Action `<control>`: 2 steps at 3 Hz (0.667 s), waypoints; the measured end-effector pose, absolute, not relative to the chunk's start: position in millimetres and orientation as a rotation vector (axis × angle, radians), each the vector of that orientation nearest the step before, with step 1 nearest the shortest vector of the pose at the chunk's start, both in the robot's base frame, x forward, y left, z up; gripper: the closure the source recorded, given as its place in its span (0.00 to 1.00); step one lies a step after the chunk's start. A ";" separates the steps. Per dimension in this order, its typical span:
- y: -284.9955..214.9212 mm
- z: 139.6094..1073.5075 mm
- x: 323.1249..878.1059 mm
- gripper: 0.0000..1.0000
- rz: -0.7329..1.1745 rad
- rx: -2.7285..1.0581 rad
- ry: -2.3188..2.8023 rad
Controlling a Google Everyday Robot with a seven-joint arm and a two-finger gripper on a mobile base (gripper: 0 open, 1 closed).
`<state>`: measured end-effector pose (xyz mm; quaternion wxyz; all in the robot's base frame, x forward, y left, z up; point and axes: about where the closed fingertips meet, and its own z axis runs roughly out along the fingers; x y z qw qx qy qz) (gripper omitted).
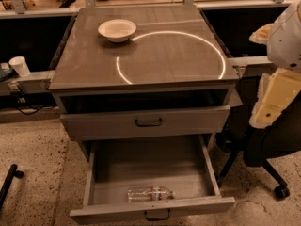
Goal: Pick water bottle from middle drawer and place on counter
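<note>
The water bottle (150, 193) lies on its side in the open middle drawer (108, 166), close behind the drawer's low front panel. It is clear, with a reddish band round its middle. The counter (169, 55) is the grey-brown cabinet top above, with a bright ring of light across it. My gripper (272, 101) hangs at the right edge of the view, beside the cabinet. It is level with the upper drawer, well above and to the right of the bottle, and holds nothing that I can see.
A white bowl (117, 30) sits at the counter's back left. The taller-fronted upper drawer (141, 123) is slightly open. An office chair (263, 149) stands right of the cabinet below my arm. A paper cup (19, 65) stands on a ledge to the left.
</note>
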<state>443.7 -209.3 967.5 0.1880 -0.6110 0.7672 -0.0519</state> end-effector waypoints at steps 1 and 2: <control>-174.1 914.9 462.0 0.00 -0.080 -1.762 2.145; -140.5 837.8 476.0 0.00 -0.043 -1.816 2.157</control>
